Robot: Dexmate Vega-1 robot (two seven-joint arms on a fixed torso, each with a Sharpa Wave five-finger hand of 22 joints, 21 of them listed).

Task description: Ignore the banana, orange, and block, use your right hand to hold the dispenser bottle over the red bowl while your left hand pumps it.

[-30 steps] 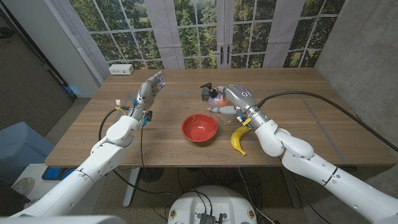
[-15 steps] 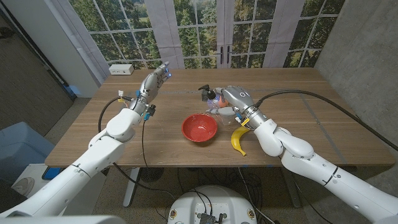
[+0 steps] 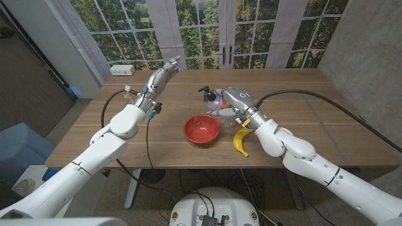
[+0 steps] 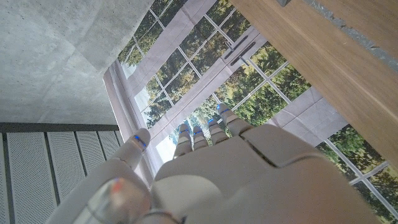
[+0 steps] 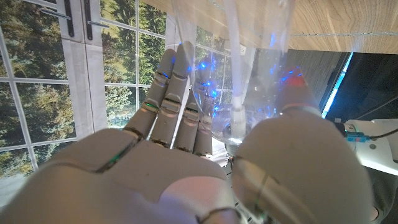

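Observation:
A clear dispenser bottle (image 3: pixel 220 107) with a black pump head (image 3: pixel 205 91) is gripped by my right hand (image 3: pixel 233 100) just behind the far right rim of the red bowl (image 3: pixel 201 129). In the right wrist view my fingers (image 5: pixel 177 93) and thumb wrap the clear bottle (image 5: pixel 252 68). My left hand (image 3: pixel 164 70) is raised over the far left of the table, fingers stretched out and holding nothing, well left of the pump. The left wrist view shows that hand (image 4: pixel 249 168) from behind, fingers straight. Something orange (image 3: pixel 217 96) peeks out behind the bottle.
A banana (image 3: pixel 240 142) lies on the wooden table (image 3: pixel 314 119) to the right of the bowl, under my right wrist. A small white box (image 3: pixel 122 70) sits at the far left corner. Windows stand behind the table.
My left hand has risen and moved toward the far side and to the right, closer to the bottle. My right hand with the bottle has edged slightly left toward the bowl.

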